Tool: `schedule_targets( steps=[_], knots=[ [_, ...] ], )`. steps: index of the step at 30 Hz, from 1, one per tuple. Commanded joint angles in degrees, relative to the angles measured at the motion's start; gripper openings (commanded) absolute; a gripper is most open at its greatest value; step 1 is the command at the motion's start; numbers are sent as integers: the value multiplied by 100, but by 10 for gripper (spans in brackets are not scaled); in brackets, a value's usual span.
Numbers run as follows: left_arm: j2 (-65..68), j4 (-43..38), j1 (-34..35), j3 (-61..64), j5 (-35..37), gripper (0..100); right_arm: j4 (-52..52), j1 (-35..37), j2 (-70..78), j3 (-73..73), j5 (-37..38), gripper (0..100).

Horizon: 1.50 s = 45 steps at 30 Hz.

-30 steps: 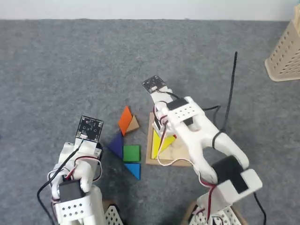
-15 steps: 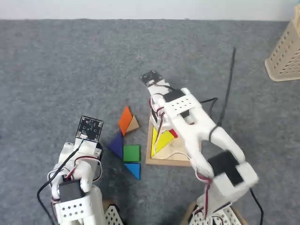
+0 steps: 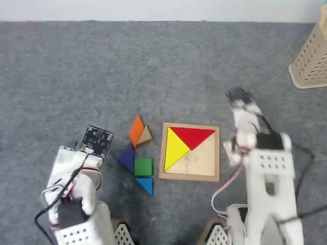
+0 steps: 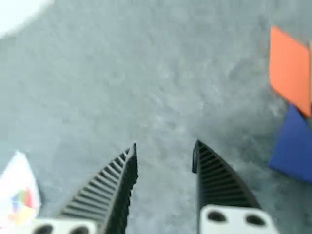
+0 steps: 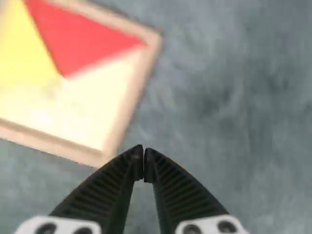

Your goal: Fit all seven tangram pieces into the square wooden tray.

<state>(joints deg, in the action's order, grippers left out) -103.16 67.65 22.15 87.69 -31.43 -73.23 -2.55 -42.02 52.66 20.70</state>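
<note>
Hovering beside the wooden tray (image 5: 136,92), right hand (image 5: 143,158) clenched empty, left hand (image 4: 165,148) released above carpet (image 4: 122,73)

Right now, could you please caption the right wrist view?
Shut right claw beside tray holding red triangle and yellow triangle.

A counter covered in grey, felt-like fabric (image 3: 76,66) is seen, and a square wooden tray (image 3: 202,161) is laid flat on it. Just to the left of the tray, five loose pieces are gathered on the fabric: an orange parallelogram (image 3: 136,130) is set against a tan wooden triangle (image 3: 145,136), and nearer the arms a dark blue triangle (image 3: 126,157), a green square (image 3: 143,167) and a light blue triangle (image 3: 146,185) are grouped closely. A beige perforated container (image 3: 310,56) is stood well apart at the far right edge.
</note>
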Motion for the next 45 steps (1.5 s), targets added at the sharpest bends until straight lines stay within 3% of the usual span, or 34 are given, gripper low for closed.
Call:
schedule_targets(
  steps=[1,5,9,21,33,45],
  knots=[
    [862,659,-220,-1596,-97,176,549,-848,-804,1187,589,6],
    [2989,1521,-826,-3178,-62,177,971,-1569,-1147,1925,905,6],
    [4941,1609,-1292,-4409,598,177,1279,-1789,-1182,2391,1073,6],
    [8281,-589,-2251,-4804,1635,178,1763,-1833,-1218,2857,1178,6],
    [9846,-1495,-2462,-5279,1758,178,1771,-1824,-1218,2866,1178,6],
    [10971,-1090,-2505,-5956,1486,178,1789,-1824,-1218,2919,1187,6]
  ],
)
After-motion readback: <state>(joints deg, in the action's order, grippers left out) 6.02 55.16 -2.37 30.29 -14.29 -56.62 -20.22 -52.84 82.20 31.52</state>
